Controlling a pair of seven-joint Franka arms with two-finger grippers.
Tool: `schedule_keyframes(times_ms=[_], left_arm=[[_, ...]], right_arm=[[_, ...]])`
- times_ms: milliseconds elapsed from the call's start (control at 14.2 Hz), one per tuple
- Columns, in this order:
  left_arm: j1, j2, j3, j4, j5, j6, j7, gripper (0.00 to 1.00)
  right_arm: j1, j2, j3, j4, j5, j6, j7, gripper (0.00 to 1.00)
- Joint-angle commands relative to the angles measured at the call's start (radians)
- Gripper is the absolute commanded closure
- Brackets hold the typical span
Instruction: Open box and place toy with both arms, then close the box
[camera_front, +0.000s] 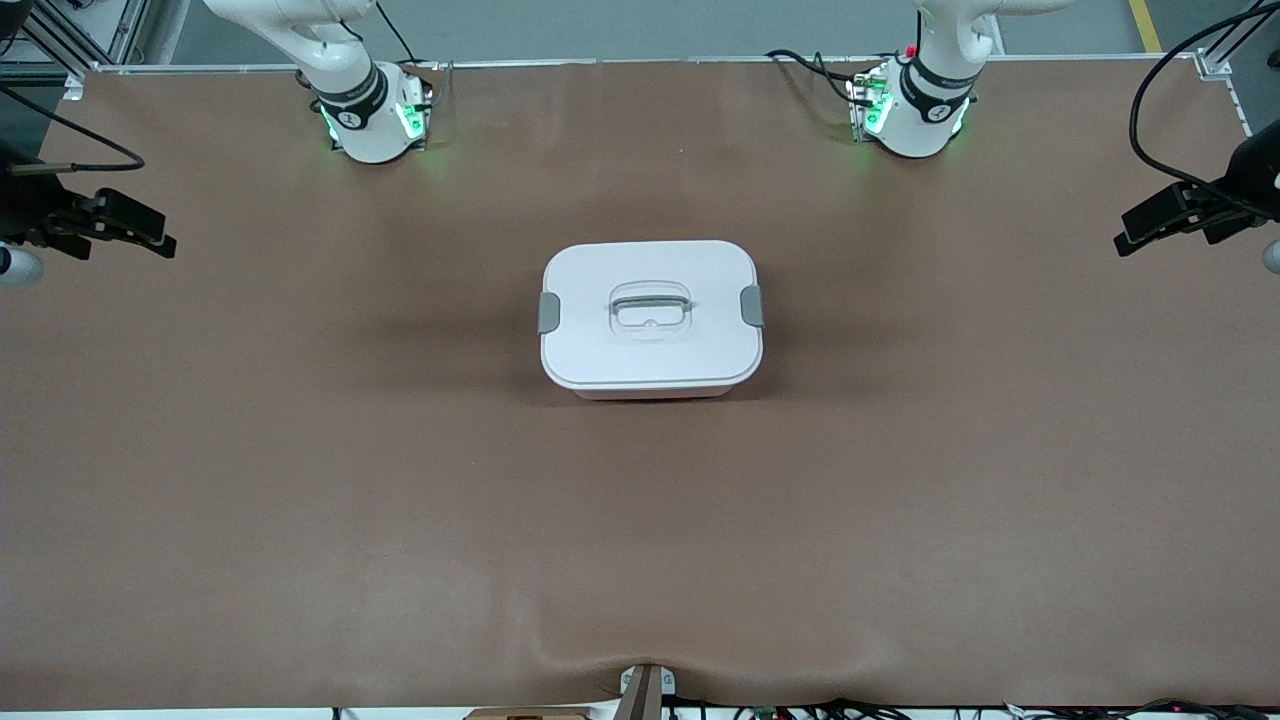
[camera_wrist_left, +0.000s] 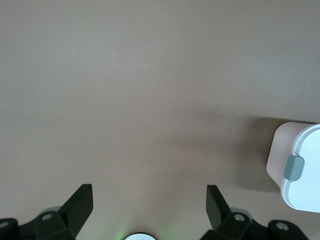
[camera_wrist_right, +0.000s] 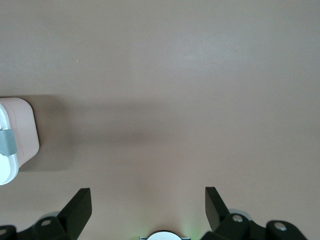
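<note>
At mid-table, sitting shut: white box (camera_front: 650, 320) with lid (camera_front: 648, 312) down, grey latches (camera_front: 549, 312) lying flat at both short ends, handle (camera_front: 650, 308) folded into its recess. Showing no toy anywhere on the brown table (camera_front: 300, 480); fitting equally a box waiting to be opened and one closed again with the toy inside, so not telling which. Running its long axis from one arm's end of the table toward the other, presenting one latch to each side. Hovering well out over the left arm's end: left claw (camera_front: 1165, 222), fingers (camera_wrist_left: 80, 202) spread wide, gripping nothing. Hovering likewise over the right arm's end: right claw (camera_front: 125, 225), fingers (camera_wrist_right: 80, 204) wide apart, also carrying nothing. Lying about equally distant from both claws, each latch facing the claw on its own side, box edge peeking into both wrist views.
</note>
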Motion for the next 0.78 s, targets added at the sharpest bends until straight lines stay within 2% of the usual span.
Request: schedule_keyframes(times_ms=[0,706], left_arm=[[0.004,0.010,0.002,0.021,-0.014,-0.001,0.001,0.00],[-0.002,0.010,0.002,0.016,-0.010,-0.007,-0.016,0.00]], right_arm=[[-0.008,-0.017,0.004,-0.013,0.007,0.005,-0.005,0.00],[-0.009,-0.017,0.004,-0.013,0.007,0.005,-0.005,0.00]])
